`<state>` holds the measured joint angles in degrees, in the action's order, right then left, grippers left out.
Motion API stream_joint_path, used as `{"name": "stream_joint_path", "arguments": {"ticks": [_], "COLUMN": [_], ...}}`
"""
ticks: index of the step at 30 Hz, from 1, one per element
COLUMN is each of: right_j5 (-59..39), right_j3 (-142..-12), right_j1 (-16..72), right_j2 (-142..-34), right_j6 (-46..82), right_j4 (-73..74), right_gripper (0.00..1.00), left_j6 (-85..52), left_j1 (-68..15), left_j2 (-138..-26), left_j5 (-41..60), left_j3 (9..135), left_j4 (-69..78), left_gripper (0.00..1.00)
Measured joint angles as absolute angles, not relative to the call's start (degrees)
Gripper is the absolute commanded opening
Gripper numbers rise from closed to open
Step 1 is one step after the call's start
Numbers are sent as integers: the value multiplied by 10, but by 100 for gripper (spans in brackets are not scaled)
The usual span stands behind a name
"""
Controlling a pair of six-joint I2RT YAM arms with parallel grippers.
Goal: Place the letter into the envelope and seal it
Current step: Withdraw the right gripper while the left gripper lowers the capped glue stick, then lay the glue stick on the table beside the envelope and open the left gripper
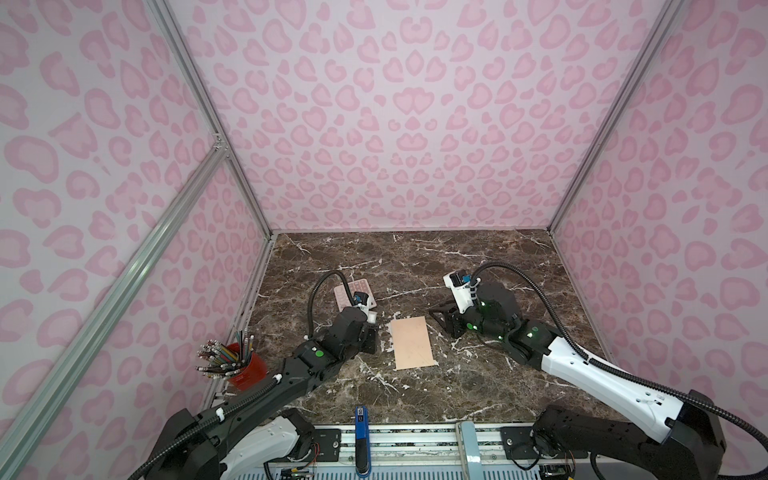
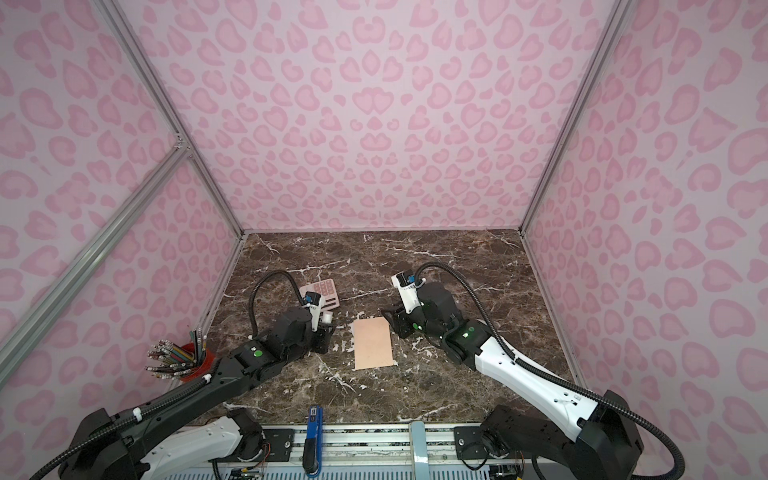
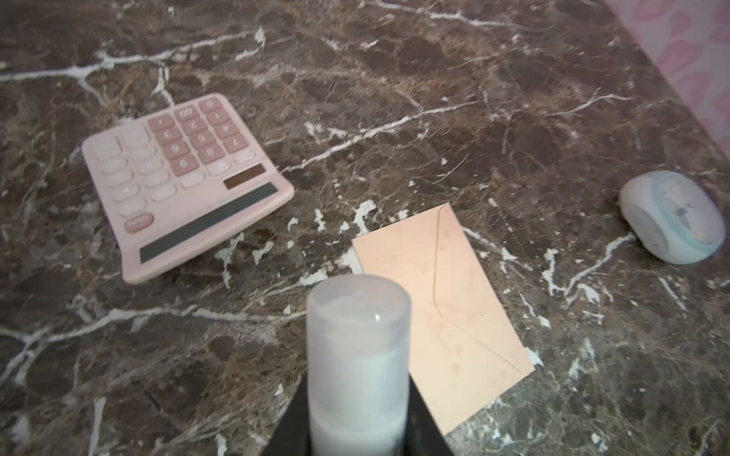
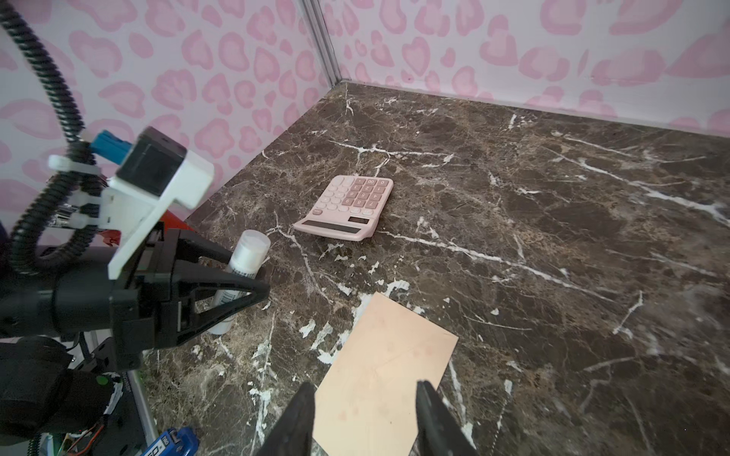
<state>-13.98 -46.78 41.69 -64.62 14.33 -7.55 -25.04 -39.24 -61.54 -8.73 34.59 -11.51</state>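
The peach-tan envelope [image 1: 412, 343] lies flat near the middle of the brown marble table [image 1: 478, 266], seam side up, its pointed flap folded down.

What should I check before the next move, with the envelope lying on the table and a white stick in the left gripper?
1. Envelope lies flat on the table: ok.
2. Flap folded down on the envelope: ok; glued or not, cannot tell.
3. Letter inside the envelope: cannot tell; no white sheet shows in any view.
4. Left gripper shut on the glue stick: ok; its cap seems on.
5. Right gripper open and empty, by the envelope: ok.
6. Calculator apart from the envelope: ok.
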Motion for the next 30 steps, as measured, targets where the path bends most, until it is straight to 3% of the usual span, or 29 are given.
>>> {"name": "stream_joint_path", "arguments": {"ticks": [19,30], "right_j5": [-147,-146], "right_j3": [-451,-439], "right_j1": [424,430], "right_j2": [-644,-631], "right_j6": [129,126], "right_j4": [-71,-72], "right_gripper": [44,44], "left_j6": [-318,-323], "left_j1": [-383,-383], "left_j2": [-731,-777], "left_j5": [-101,-94], "left_j3": [378,363], "left_j4": [-175,-161], "left_gripper": [16,18]}}
